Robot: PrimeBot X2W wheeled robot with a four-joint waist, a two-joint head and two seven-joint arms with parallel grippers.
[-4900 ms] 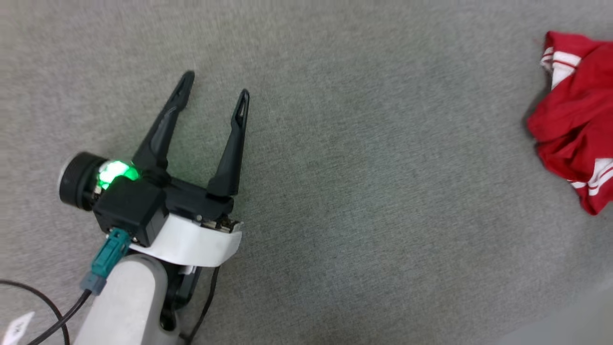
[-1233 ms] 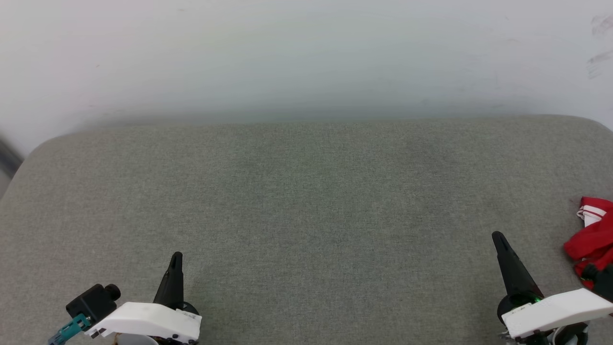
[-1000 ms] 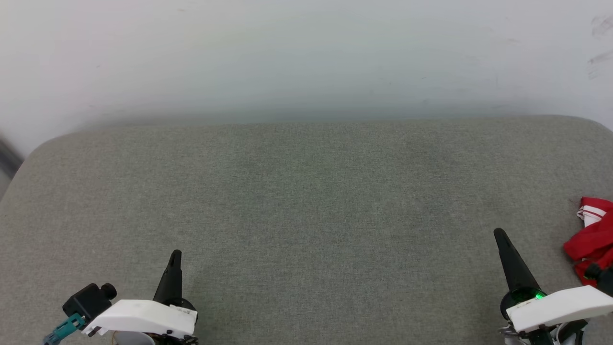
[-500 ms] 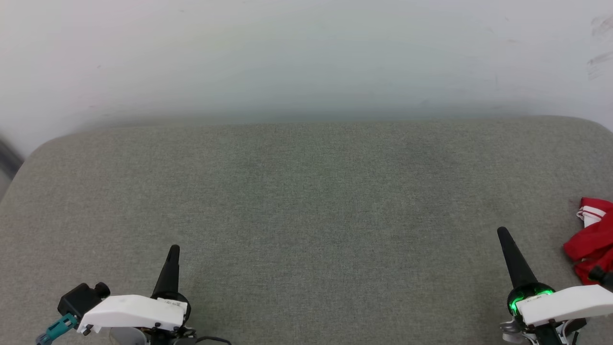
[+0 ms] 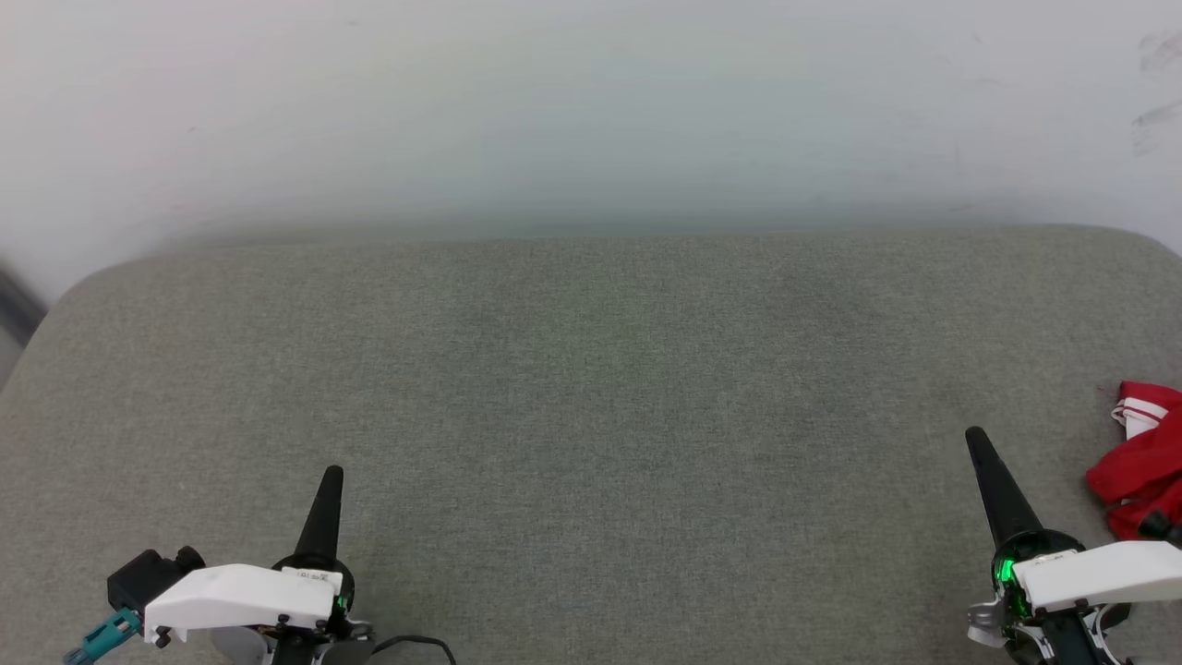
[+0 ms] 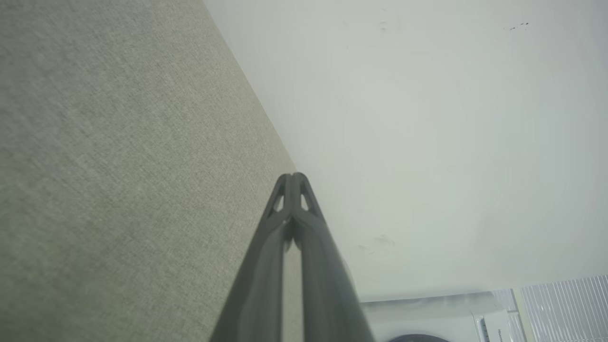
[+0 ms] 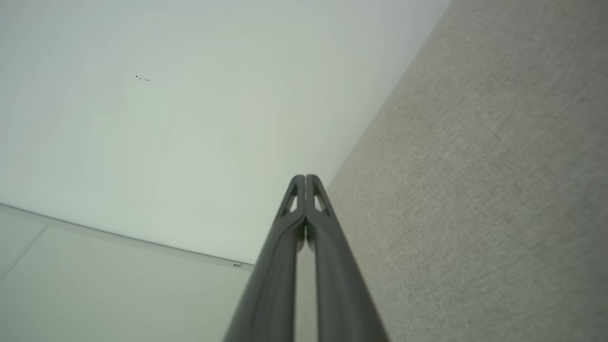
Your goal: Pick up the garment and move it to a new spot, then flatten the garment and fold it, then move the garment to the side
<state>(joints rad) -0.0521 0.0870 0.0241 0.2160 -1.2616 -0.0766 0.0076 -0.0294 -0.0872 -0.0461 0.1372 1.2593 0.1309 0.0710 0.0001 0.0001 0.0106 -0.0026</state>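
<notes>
The red garment [image 5: 1145, 466], with a white striped panel at its top, lies crumpled at the far right edge of the grey padded surface [image 5: 591, 369]; most of it runs out of the head view. My right gripper [image 5: 974, 439] stands just left of it, apart from the cloth, and is shut with nothing held [image 7: 304, 179]. At the lower left my left gripper [image 5: 333, 476] points up the head view, far from the garment. Its two fingers meet at the tips and hold nothing [image 6: 293, 176].
A pale wall [image 5: 591, 111] rises behind the padded surface. The surface's rounded left corner [image 5: 65, 296] drops off to a dark strip. In the left wrist view a white appliance [image 6: 437, 318] and a ribbed panel [image 6: 565, 306] stand beyond the surface.
Since 4.9 s ago the head camera has lifted, and the left gripper, open then, is shut now. Over the last second both grippers drifted slightly outward and both arms rose slightly in the view.
</notes>
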